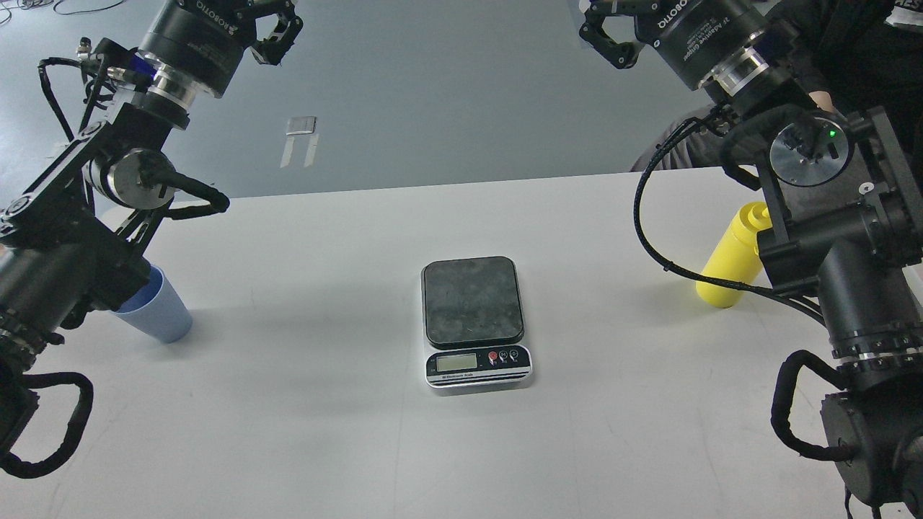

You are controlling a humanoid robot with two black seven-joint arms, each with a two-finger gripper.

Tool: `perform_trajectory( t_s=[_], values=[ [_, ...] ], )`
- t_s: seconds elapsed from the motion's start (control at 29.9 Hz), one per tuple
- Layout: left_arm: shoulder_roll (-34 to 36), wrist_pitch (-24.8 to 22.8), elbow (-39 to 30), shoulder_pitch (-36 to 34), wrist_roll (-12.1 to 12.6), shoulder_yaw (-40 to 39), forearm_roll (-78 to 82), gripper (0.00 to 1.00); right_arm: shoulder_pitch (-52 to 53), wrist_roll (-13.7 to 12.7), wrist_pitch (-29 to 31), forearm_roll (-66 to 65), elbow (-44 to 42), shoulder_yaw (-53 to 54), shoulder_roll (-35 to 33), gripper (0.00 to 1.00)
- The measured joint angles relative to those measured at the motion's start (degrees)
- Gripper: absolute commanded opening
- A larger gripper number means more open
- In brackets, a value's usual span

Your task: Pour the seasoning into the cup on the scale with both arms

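I am viewing the white table from the head camera. The scale is sitting at the table's centre, its dark plate bare and its display panel facing me. The cup is standing at the left edge, partly hidden behind my left arm. The seasoning is standing at the right, its top hidden behind my right arm. My left gripper is hanging high above the table's far edge, fingers spread apart, holding nothing. My right gripper is hanging likewise at upper right, fingers parted, empty. Both are well apart from every item.
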Motion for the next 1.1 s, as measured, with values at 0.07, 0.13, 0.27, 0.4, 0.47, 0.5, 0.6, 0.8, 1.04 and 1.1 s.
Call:
perform_trajectory(
  t_s=[0.07, 0.13, 0.27, 0.4, 0.47, 0.5, 0.6, 0.8, 1.04, 1.1],
  values=[
    [0.0, 0.1, 0.0, 0.0, 0.0, 0.0, 0.0, 0.98, 0.0, 0.0, 0.0, 0.0, 0.0, 0.0, 0.0, 1.0],
    [0.0, 0.1, 0.0, 0.0, -0.3, 0.1, 0.0, 0.98, 0.0, 0.0, 0.0, 0.0, 0.0, 0.2, 0.0, 1.0],
    [-0.1, 0.3, 0.0, 0.0, -1.1, 0.5, 0.0, 0.98, 0.0, 0.0, 0.0, 0.0, 0.0, 0.3, 0.0, 1.0],
    [-0.1, 0.2, 0.1, 0.0, -1.1, 0.6, 0.0, 0.98, 0.0, 0.0, 0.0, 0.0, 0.0, 0.3, 0.0, 1.0],
    [-0.1, 0.1, 0.1, 0.0, -1.1, 0.6, 0.0, 0.98, 0.0, 0.0, 0.0, 0.0, 0.0, 0.3, 0.1, 1.0],
    [-0.1, 0.0, 0.2, 0.0, -1.1, 0.6, 0.0, 0.98, 0.0, 0.0, 0.0, 0.0, 0.0, 0.3, 0.1, 1.0],
    [-0.1, -0.2, 0.2, 0.0, -1.0, 0.6, 0.0, 0.98, 0.0, 0.0, 0.0, 0.0, 0.0, 0.3, 0.1, 1.0],
    [-0.1, -0.3, 0.2, -0.1, -1.0, 0.3, 0.0, 0.98, 0.0, 0.0, 0.0, 0.0, 0.0, 0.3, 0.0, 1.0],
    [-0.1, -0.4, 0.1, -0.1, -1.1, 0.0, 0.0, 0.98, -0.1, 0.0, 0.0, 0.0, 0.0, 0.3, 0.0, 1.0],
    [-0.1, -0.4, 0.1, 0.0, -1.1, -0.1, 0.0, 0.98, -0.2, 0.0, 0.0, 0.0, 0.0, 0.3, 0.0, 1.0]
  ],
)
